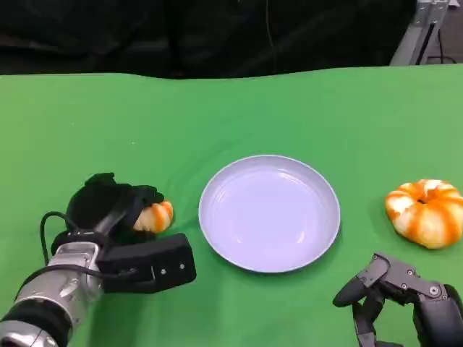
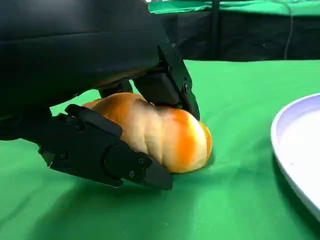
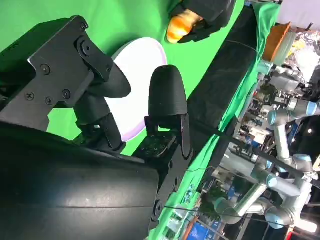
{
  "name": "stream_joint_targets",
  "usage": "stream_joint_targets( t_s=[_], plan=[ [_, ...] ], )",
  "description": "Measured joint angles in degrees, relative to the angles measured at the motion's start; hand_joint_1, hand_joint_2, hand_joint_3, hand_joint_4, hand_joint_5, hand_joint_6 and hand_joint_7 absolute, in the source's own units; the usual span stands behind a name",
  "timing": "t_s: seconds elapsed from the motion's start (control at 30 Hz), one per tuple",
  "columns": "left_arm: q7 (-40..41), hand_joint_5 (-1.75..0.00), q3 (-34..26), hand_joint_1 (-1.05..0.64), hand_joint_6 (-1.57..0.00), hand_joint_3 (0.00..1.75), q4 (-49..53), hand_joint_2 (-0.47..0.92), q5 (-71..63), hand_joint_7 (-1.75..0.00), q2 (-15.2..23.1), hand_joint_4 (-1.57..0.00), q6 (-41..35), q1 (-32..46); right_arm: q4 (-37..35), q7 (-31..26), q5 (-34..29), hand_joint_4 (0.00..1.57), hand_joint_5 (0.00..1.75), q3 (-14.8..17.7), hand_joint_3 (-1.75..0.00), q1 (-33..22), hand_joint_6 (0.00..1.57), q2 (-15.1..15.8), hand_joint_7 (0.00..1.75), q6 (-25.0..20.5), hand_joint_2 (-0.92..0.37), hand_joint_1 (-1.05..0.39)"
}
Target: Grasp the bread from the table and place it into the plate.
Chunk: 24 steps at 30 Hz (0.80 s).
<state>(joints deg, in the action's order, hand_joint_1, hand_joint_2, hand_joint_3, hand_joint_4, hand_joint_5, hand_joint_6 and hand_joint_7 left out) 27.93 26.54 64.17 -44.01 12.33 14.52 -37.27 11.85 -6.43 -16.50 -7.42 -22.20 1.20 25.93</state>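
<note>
Head view: nearest the camera, the left hand (image 1: 119, 210) sits at the lower left on the green tablecloth (image 1: 217, 116), its black fingers wrapped over a small orange-and-cream bread roll (image 1: 154, 216). That roll lies on the cloth just left of the pale lilac plate (image 1: 318, 238), apart from its rim. The plate is at table centre with nothing in it. A second bread, a round pumpkin-shaped bun (image 1: 425, 212), rests on the cloth well to the right of the plate. The right hand (image 1: 401, 300) sits at the lower right, near that bun but not touching it, fingers bent downward and apart, holding nothing.

Left wrist view: fingers (image 2: 107, 150) clamp the bread roll (image 2: 165, 135) from both sides. The roll's underside meets the tablecloth (image 2: 240, 200), so it is gripped but not lifted. The plate rim (image 2: 285, 150) shows close by, clear of the roll.

Right wrist view: the right hand (image 3: 125, 115) has its fingers (image 3: 167, 97) spread with nothing between them. Beyond them lie the plate (image 3: 142, 60) and, farther off, the left hand (image 3: 207, 12) over the bread roll (image 3: 180, 25).
</note>
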Motion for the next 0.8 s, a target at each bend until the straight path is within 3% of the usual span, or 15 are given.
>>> stream_joint_targets(
  t_s=[0.1,0.23,0.3,0.47,0.5,0.6,0.8],
  plan=[
    [0.99,-1.58,0.39,-0.16,-1.27,0.27,-0.82,0.86,0.01,-0.32,0.28,-0.91,2.21,0.53,0.0,0.0,-0.03,0.81,1.69,0.0,-1.34,0.05,0.8,0.0,1.28,0.0,-0.32,0.09],
    [5.09,-1.72,0.92,-0.13,-1.14,0.43,-2.84,0.69,-0.39,-0.65,0.94,-0.85,4.43,2.23,-0.15,-0.01,0.02,0.82,1.67,0.01,-1.33,0.07,0.81,0.0,1.27,0.02,-0.33,0.11],
    [7.48,-1.74,0.98,-0.13,-1.08,0.68,-4.13,0.56,-0.56,-0.77,1.37,-0.85,5.2,2.41,-0.21,-0.01,0.04,0.82,1.67,0.0,-1.33,0.07,0.81,0.0,1.27,0.02,-0.33,0.11],
    [9.16,-1.75,0.96,-0.13,-1.06,0.79,-9.03,0.49,-0.86,-0.82,2.48,-0.85,4.63,2.66,-0.19,-0.08,-0.21,0.81,1.67,0.01,-1.32,0.07,0.81,-0.02,1.26,0.02,-0.34,0.1],
    [9.16,-1.75,0.96,-0.15,-1.0,0.85,-9.78,0.5,-0.87,-0.93,2.56,-0.85,4.44,2.72,-0.19,-0.08,-0.24,0.82,1.67,0.0,-1.32,0.06,0.81,-0.03,1.26,0.02,-0.34,0.1],
    [10.1,-1.75,0.89,-0.14,-0.91,1.21,-12.12,0.34,-0.85,-1.27,2.71,-0.91,4.76,3.44,-0.19,-0.08,-0.26,0.81,1.69,0.0,-1.33,0.02,0.8,-0.03,1.26,0.02,-0.34,0.1],
    [12.2,-1.75,0.53,-0.15,-0.8,1.44,-17.52,0.25,-0.63,-1.6,1.79,-0.95,7.38,3.71,-0.18,-0.01,-0.05,0.8,1.71,-0.07,-1.33,-0.12,0.8,-0.04,1.27,0.02,-0.33,0.1]
  ],
)
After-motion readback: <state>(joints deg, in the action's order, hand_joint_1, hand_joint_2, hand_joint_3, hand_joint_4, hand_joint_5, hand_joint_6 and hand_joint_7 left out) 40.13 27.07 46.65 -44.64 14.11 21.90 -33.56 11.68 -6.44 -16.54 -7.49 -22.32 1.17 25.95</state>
